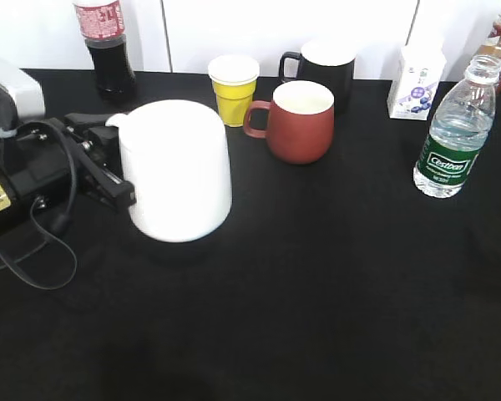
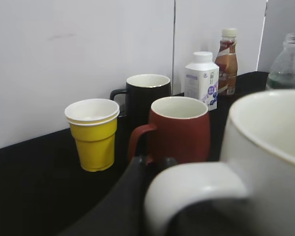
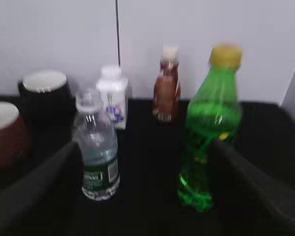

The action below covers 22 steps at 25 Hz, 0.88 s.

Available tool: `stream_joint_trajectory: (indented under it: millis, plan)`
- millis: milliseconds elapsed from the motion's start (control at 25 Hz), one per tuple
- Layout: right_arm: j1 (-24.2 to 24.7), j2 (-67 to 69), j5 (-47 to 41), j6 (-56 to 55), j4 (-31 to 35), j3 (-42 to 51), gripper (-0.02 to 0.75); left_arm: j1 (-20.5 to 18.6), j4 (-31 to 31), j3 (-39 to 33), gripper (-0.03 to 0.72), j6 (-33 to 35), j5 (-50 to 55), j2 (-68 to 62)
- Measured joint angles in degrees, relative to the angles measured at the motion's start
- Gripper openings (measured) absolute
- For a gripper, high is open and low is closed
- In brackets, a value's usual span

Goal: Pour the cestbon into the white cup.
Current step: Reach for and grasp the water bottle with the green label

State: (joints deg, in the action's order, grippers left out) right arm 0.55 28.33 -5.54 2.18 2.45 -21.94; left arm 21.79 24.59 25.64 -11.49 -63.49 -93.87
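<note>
Here, the black left gripper pinches the loop handle of the large all-white ceramic cup, which is held up above the black tabletop at left. The clear plastic Cestbon water bottle, with its dark green label and no cap, stands upright at the far right, well apart from the cup. Seen from the right wrist, the right gripper is spread wide, its dark fingers flanking the water bottle and a green plastic bottle and touching neither. Between cup and bottle stand a red mug, a black mug and a small yellow cup.
</note>
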Motion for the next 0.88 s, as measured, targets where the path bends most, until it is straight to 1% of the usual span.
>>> stream_joint_trajectory:
  millis: [80,160,200,320,360,400,480,560,600,880]
  plan:
    - [0.0,9.03,15.9,-0.66,0.36,7.3,0.594,0.0,0.0,0.0,0.074,0.0,0.39,0.0]
    - [0.0,17.3,26.97,-5.25,-1.11,9.16,0.594,0.0,0.0,0.0,0.078,0.0,0.49,0.0]
    - [0.0,21.18,30.5,-8.37,-3.96,9.16,0.594,0.0,0.0,0.0,0.08,0.0,0.51,0.0]
    - [0.0,36.27,43.16,-19.77,-16.89,9.18,0.594,0.0,-0.01,0.0,0.085,0.0,0.9,0.0]
    - [0.0,41.19,48.15,-21.31,-20.01,9.18,0.594,0.0,-0.01,0.0,0.089,0.0,0.9,0.0]
    - [0.0,45.87,51.01,-21.93,-21.4,9.18,0.594,0.0,-0.01,0.0,0.092,0.0,0.91,0.0]
    - [0.0,53.95,53.53,-22.36,-21.81,9.24,0.599,0.0,-0.01,0.0,0.095,0.0,1.02,0.0]
    - [0.0,58.86,57.77,-21.38,-22.05,8.61,0.653,0.0,-0.06,0.0,0.099,0.0,1.07,0.06]
    - [0.0,61.19,57.77,-20.94,-22.07,7.08,0.668,0.0,-0.06,0.0,0.102,0.0,1.07,0.06]
    - [0.0,75.72,57.6,-16.32,-22.25,-7.14,0.672,0.0,-0.06,0.0,0.109,0.0,1.21,0.06]
